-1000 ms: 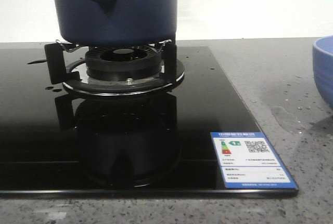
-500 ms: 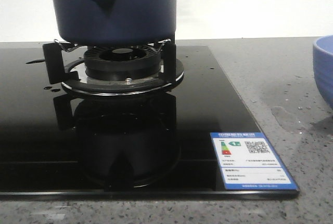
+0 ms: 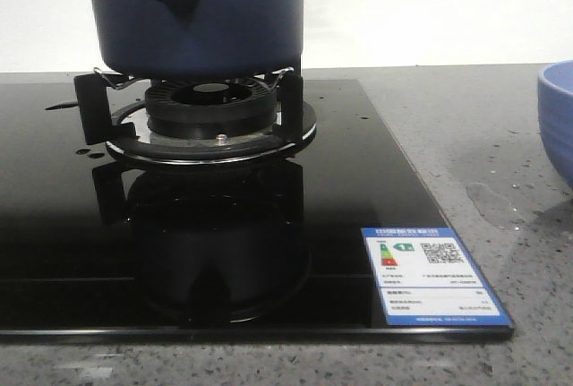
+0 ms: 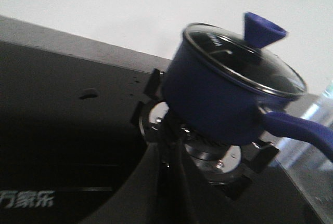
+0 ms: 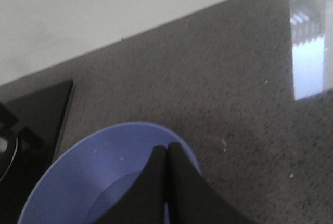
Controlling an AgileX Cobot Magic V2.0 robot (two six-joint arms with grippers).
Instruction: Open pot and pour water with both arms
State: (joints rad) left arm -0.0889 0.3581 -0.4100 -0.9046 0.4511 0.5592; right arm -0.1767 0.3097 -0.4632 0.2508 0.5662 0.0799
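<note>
The pot (image 3: 201, 14) sits on the burner grate (image 3: 192, 113) of a black glass hob (image 3: 81, 252), toward the hob's left-centre in the front view, w/ its top cut off by the frame. Its handle stub w/ round hole faces the camera there. An energy label sticker (image 3: 434, 276) lies on the hob's near right corner. A light-blue bowl (image 3: 557, 117) stands on the grey speckled counter (image 3: 501, 162), well apart to the right of the hob; a wet patch shows on the counter btw hob and bowl.

Neither arm shows in the front view. The left wrist view gives what the front can't: the pot's glass lid (image 4: 244, 60) is on, w/ a blue flared knob (image 4: 264, 29), and the long blue handle (image 4: 299, 130) sticks out sideways. The left gripper (image 4: 169, 154) has its dark fingers pressed together, holding nothing, just short of the grate and below the pot's side; nothing lies btw them and the pot.

The right wrist view shows the right gripper (image 5: 167, 154) w/ fingers also closed together, empty, over the bowl (image 5: 104, 172), hob edge (image 5: 36, 115) off to the side. Whether the bowl holds water, can't tell.
</note>
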